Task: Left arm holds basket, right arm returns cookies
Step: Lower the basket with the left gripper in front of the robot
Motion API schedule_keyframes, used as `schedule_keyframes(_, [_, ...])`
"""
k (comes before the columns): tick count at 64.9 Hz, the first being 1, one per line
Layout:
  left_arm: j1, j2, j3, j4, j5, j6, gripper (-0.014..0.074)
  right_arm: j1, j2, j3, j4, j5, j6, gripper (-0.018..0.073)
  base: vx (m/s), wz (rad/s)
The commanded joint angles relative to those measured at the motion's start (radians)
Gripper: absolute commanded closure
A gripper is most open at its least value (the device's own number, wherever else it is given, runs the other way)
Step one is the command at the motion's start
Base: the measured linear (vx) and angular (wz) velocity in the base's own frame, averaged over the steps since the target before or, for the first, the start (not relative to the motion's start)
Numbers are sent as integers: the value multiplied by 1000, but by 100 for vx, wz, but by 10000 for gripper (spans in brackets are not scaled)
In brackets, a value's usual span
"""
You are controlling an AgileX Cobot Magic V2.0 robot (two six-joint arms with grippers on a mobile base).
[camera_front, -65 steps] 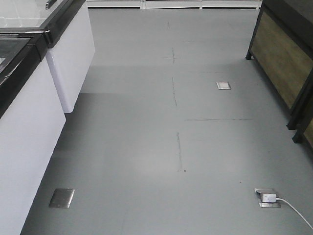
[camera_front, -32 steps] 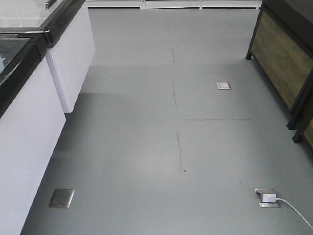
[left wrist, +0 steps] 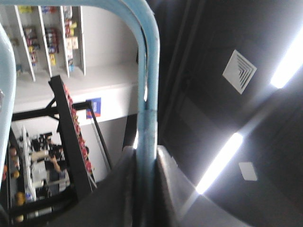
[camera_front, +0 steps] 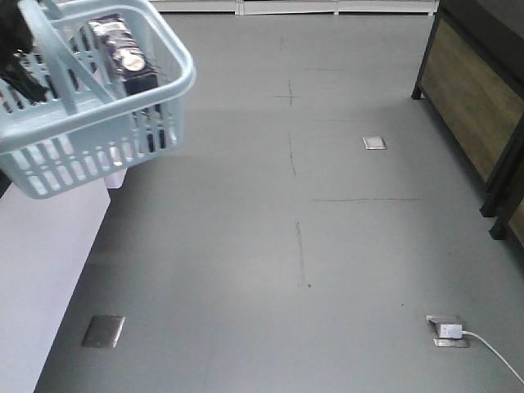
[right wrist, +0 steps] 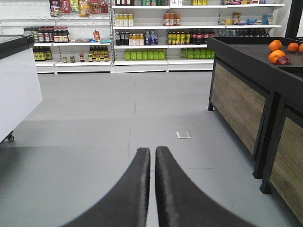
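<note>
One basket (camera_front: 98,155) hangs high, cookies (camera_front: 123,53) inside, handle (left wrist: 147,94) pinched by left gripper (left wrist: 147,161); right gripper (right wrist: 152,151) points level, jaws together.

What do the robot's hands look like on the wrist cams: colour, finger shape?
Right hand: two matte black fingers, broad at the base, tapering to rounded tips; no markings visible. Left hand: dark fingers of like shape, one with a grey sheen. Front view shows the left arm only as a black shape at the frame edge.
</note>
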Motion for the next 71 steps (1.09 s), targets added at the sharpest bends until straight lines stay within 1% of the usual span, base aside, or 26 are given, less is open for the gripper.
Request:
schedule_keyframes(1, [-76,-21,-44,-46,-97,-3,601,-4,-9,17,-8,-73,-6,565,0,0])
schedule_keyframes(16, [-229,12,-44,-43,-101,5,601,-4,-9,17,-8,-73,-6,565,0,0])
schedule_keyframes(25, [-304,19,-33,-48,-95,5,601,-4,-9,17,-8,-73,-6,565,0,0])
schedule_keyframes(32, [-342,19,-6,-60,-94,5,601,-4,-9,17,-8,-73,-6,565,0,0])
schedule_keyframes(38, [-371,17,35,-87,-108,6,601,-4,-9,17,-8,-73,-6,565,0,0])
schedule_keyframes(46, [-410,16,106,-152,-172,40,601,-4,-9,17,-8,-73,-6,565,0,0])
schedule_keyframes(53, [-448,16,151,-199,-217,49,601,-4,-9,17,-8,-73,-6,565,0,0])
schedule_keyframes(71, [-524,16,217,-203,-312,49,601,-4,-9,17,-8,-73,-6,565,0,0])
